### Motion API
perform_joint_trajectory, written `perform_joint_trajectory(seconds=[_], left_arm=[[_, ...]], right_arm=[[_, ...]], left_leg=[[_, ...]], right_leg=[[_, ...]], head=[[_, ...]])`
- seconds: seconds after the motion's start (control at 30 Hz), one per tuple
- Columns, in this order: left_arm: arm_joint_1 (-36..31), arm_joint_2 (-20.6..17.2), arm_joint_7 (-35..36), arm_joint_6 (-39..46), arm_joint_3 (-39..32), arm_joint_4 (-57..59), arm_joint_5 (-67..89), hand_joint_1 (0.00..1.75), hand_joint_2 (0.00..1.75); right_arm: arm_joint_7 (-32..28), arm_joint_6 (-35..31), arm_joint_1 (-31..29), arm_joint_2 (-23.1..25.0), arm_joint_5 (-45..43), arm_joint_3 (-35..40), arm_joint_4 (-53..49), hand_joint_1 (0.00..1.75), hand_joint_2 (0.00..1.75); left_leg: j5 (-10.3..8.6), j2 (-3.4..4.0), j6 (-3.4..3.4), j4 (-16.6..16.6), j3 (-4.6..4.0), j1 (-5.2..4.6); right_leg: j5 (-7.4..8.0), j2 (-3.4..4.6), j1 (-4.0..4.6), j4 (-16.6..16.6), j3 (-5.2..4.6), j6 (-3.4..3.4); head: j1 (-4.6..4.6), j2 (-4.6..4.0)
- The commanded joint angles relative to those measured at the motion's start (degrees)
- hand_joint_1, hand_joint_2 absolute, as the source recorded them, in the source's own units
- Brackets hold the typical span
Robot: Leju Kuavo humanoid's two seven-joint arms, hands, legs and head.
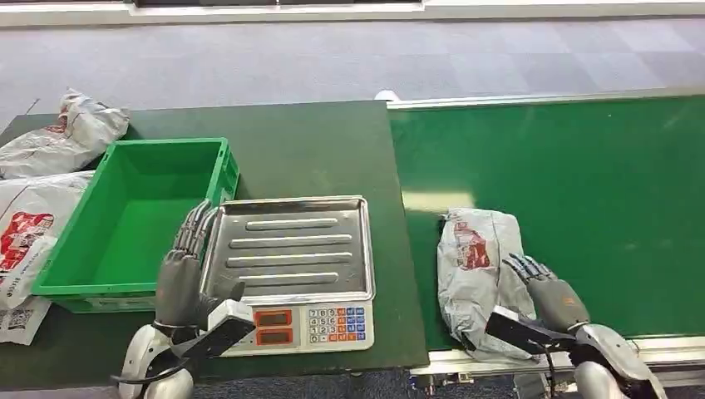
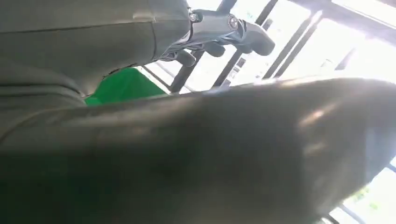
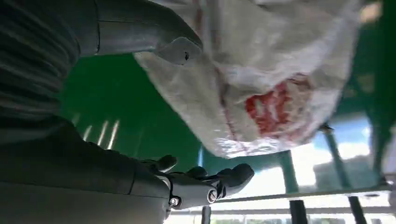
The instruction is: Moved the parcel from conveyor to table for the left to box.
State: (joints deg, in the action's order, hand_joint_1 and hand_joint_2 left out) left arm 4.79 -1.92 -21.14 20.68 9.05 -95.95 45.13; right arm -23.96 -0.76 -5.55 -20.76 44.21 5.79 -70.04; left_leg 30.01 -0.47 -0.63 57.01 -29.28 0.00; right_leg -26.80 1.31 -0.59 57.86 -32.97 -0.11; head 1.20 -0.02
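right hand spread beside parcel | left hand spread | green bin holds nothing

Parcel-sorting station, warehouse type: green conveyor from 3 o'clock, dark table beside it with scale, green bin at 9, bagged parcels at 10, grey floor at 12

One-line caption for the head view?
Right hand beside grey parcel on conveyor; left hand open by scale.
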Motion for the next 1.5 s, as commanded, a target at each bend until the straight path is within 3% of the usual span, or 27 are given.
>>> perform_joint_trajectory(seconds=[0.03,0.1,0.37,0.4,0.5,0.57,0.63,0.73,0.9,1.13,1.17,1.33,1.5], left_arm=[[0.1,-0.5,0.4,-0.3,2.9,2.9,0.3,0.0,0.0],[-0.1,-0.3,1.2,-0.8,3.1,2.5,0.5,0.0,0.0],[-0.1,0.3,1.9,-1.3,3.4,2.1,0.5,0.0,0.0],[-0.2,0.3,2.0,-1.5,3.5,2.2,0.2,0.0,0.0],[-0.2,0.5,3.0,-2.4,4.3,1.7,0.1,0.0,0.0],[-0.3,0.5,3.6,-3.0,4.7,1.3,-0.4,0.0,0.0],[-0.5,1.0,4.4,-3.5,4.6,0.8,-0.9,0.0,0.0],[0.1,1.7,5.3,-4.0,4.7,-0.2,-0.7,0.0,0.0],[1.1,1.7,4.9,-3.5,4.6,-0.2,-0.9,0.0,0.0],[1.1,1.7,4.7,-3.4,4.5,-0.1,-0.9,0.0,0.0],[1.4,2.0,3.9,-4.1,4.1,-0.2,-1.6,0.0,0.0],[0.8,2.1,3.3,-4.1,3.8,0.2,-1.8,0.0,0.0],[1.1,2.1,2.9,-3.8,3.8,-0.1,-2.3,0.0,0.0]], right_arm=[[-0.6,-1.4,-12.7,16.5,-4.2,6.2,23.6,0.0,1.75],[-0.5,-1.3,-13.1,17.1,-4.8,6.0,25.9,0.0,1.75],[0.9,-1.5,-14.7,18.5,-4.8,5.8,31.9,0.0,1.75],[2.6,-1.0,-15.3,19.2,-5.2,5.0,34.2,0.0,1.75],[15.2,-1.7,-15.2,19.5,-0.3,6.7,39.2,0.0,1.75],[16.8,-1.2,-14.1,19.4,0.3,6.8,40.1,0.0,1.75],[25.1,-3.0,-13.4,18.4,7.0,10.5,41.1,0.0,1.75],[28.8,-3.3,-10.6,17.8,11.8,12.3,38.2,0.0,1.75],[31.1,-4.0,-8.9,18.3,14.6,13.3,34.3,0.0,1.75],[31.5,-3.5,-8.7,18.2,14.7,13.2,33.5,0.0,1.75],[35.0,-8.7,-4.8,17.7,23.7,13.4,23.8,1.75,1.75],[36.1,-11.5,0.2,16.6,28.4,11.4,14.2,1.75,1.75],[34.7,-12.3,1.5,17.2,30.8,10.0,10.6,1.75,1.75]], left_leg=[[-0.09,0.43,-0.1,-0.3,0.25,0.13],[-0.08,0.11,-0.1,-0.1,0.64,0.11],[-0.18,-0.16,-0.11,-0.1,0.46,0.1],[-0.18,-0.18,-0.11,-0.1,0.45,0.08],[-0.17,-0.24,-0.11,-0.1,0.45,0.07],[-0.19,-0.29,-0.12,-0.1,0.48,0.09],[-0.22,-0.41,-0.12,-0.1,0.51,0.1],[-0.24,-0.57,-0.1,-0.1,0.6,0.12],[-0.13,-0.93,0.04,-0.1,1.12,0.03],[-0.15,-0.98,0.05,0.0,1.12,0.06],[-0.1,-0.98,0.06,0.1,1.23,0.04],[-0.08,-1.14,0.11,0.1,1.12,-0.01],[-0.03,-1.03,0.13,0.1,0.95,-0.02]], right_leg=[[0.21,0.28,0.15,-0.3,0.12,-0.08],[0.08,0.1,0.13,-0.1,0.11,-0.05],[0.13,-0.11,0.11,-0.1,0.05,-0.06],[0.12,-0.11,0.09,-0.1,0.03,-0.06],[0.1,-0.16,0.06,0.0,0.05,-0.07],[0.11,-0.24,0.09,-0.1,0.1,-0.08],[0.11,-0.38,0.11,-0.2,0.16,-0.07],[0.1,-0.53,0.15,-0.2,0.29,-0.06],[-0.23,-0.78,0.11,-0.2,0.9,0.1],[-0.18,-0.85,0.12,-0.3,1.01,0.11],[-0.22,-0.87,0.09,-0.3,1.18,0.12],[-0.21,-1.09,0.04,-0.3,1.22,0.14],[-0.21,-0.99,0.04,-0.3,0.97,0.12]], head=[[0.0,0.0],[0.0,0.0],[0.0,0.0],[0.02,0.0],[0.0,0.0],[0.0,0.0],[0.0,0.0],[0.0,0.0],[0.0,0.0],[0.0,0.0],[0.02,0.0],[0.0,0.0],[0.0,0.0]])
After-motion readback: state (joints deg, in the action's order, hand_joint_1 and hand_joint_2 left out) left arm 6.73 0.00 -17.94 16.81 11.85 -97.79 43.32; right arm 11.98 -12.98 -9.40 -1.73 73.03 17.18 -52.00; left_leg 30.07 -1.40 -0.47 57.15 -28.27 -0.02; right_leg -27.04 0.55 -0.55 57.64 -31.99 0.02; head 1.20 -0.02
